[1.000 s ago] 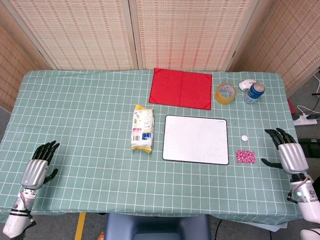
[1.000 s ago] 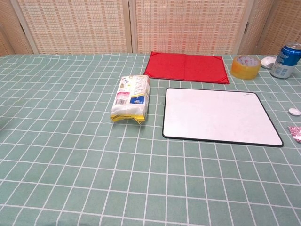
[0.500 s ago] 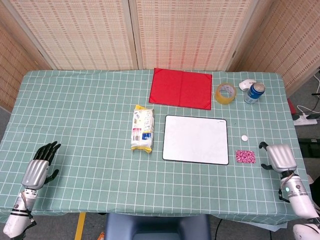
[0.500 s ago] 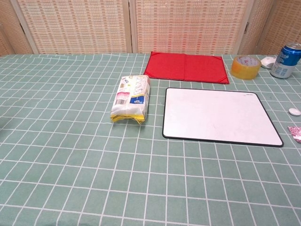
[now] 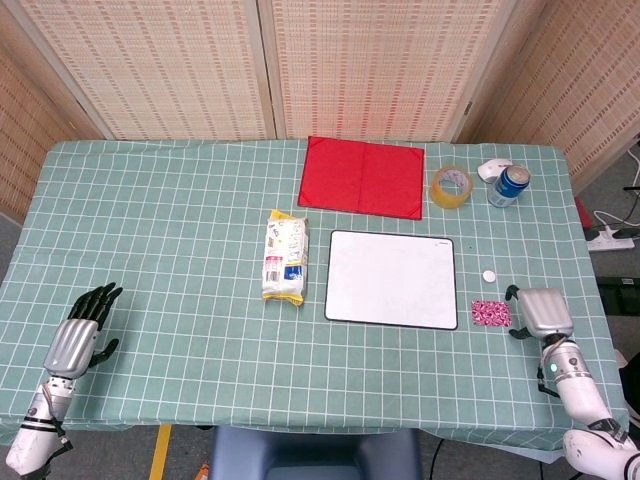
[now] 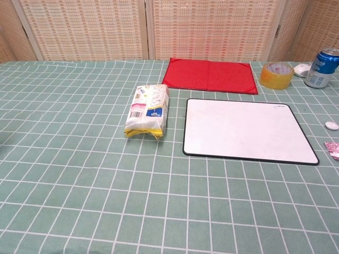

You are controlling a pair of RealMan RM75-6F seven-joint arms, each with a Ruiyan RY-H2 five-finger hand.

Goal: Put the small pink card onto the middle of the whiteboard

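The small pink card [image 5: 491, 313] lies flat on the green checked cloth, just right of the whiteboard [image 5: 392, 278]. The chest view shows only the card's edge [image 6: 332, 149] at the right border, beside the whiteboard [image 6: 249, 130]. My right hand [image 5: 540, 312] is down at the table close to the right of the card, back facing up, dark fingertips towards the card, holding nothing. It does not touch the card. My left hand [image 5: 82, 335] hovers with fingers spread near the table's front left corner. Neither hand shows in the chest view.
A white packet with yellow ends lies left of the whiteboard. Behind it are a red folder [image 5: 362, 177], a tape roll [image 5: 451, 187], a blue can [image 5: 510, 186] and a white object [image 5: 493, 168]. A small white cap [image 5: 489, 276] sits just behind the card.
My right hand has moved left from the table's right edge to just beside the pink card and turned its back upward. The left hand and the card have stayed put.
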